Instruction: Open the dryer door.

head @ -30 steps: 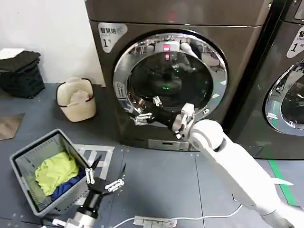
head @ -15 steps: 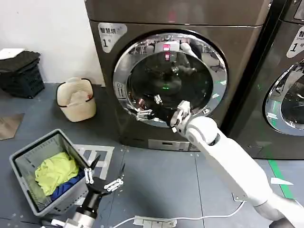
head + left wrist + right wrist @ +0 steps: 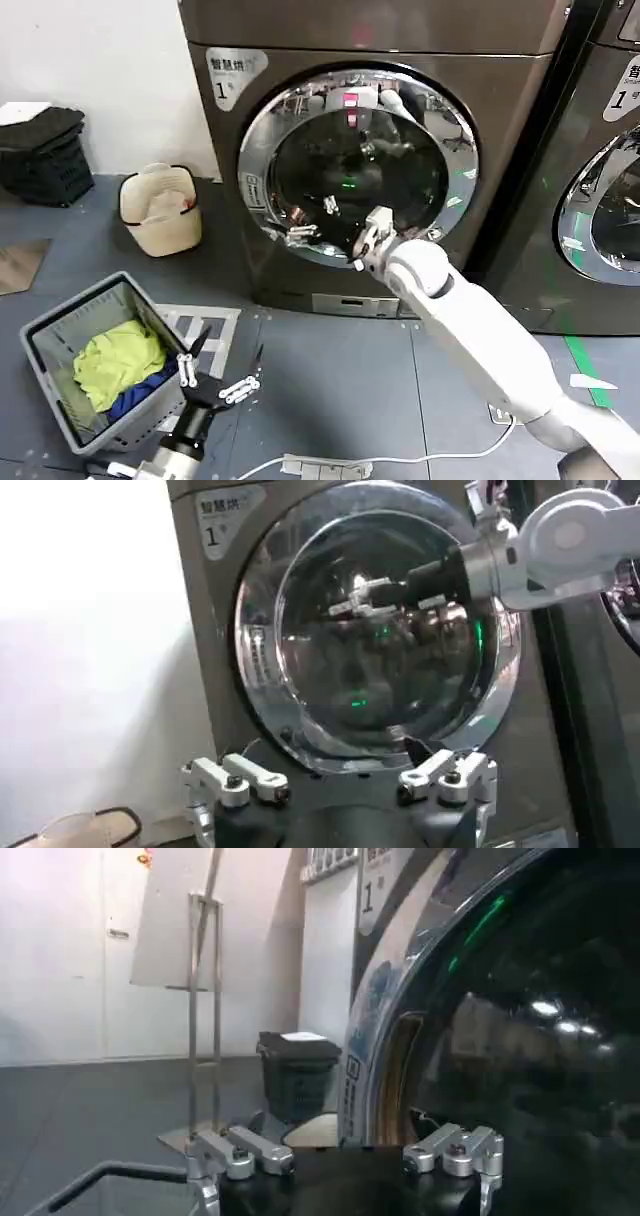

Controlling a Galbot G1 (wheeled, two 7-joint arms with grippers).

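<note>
- Since a second ago, the right gripper (image 3: 312, 222) has moved up and closer to the dryer door (image 3: 358, 165), still in front of the lower left part of the glass.
- Its jaws are spread apart and hold nothing; in the right wrist view the two fingertips (image 3: 455, 1148) stand well apart, next to the chrome ring (image 3: 372, 1038).
- Behind the jaws, the white right arm (image 3: 470, 330) reaches across the front of the machine from the right.
- The dryer door appears still closed, flat against the bronze-grey machine with the "1" label (image 3: 228, 78).
- The left gripper (image 3: 215, 375) waits low, near the grey basket (image 3: 60, 335) with clothes on the floor, its jaws also released.
- My judgement: the step is to reach the door's left edge and get a hold on it.
- Risk: the chrome ring is smooth and curved, so the jaws may slip off it, or close on the glass and catch nothing.
- A pull in a wrong direction could strain the latch and leave the door shut.
</note>
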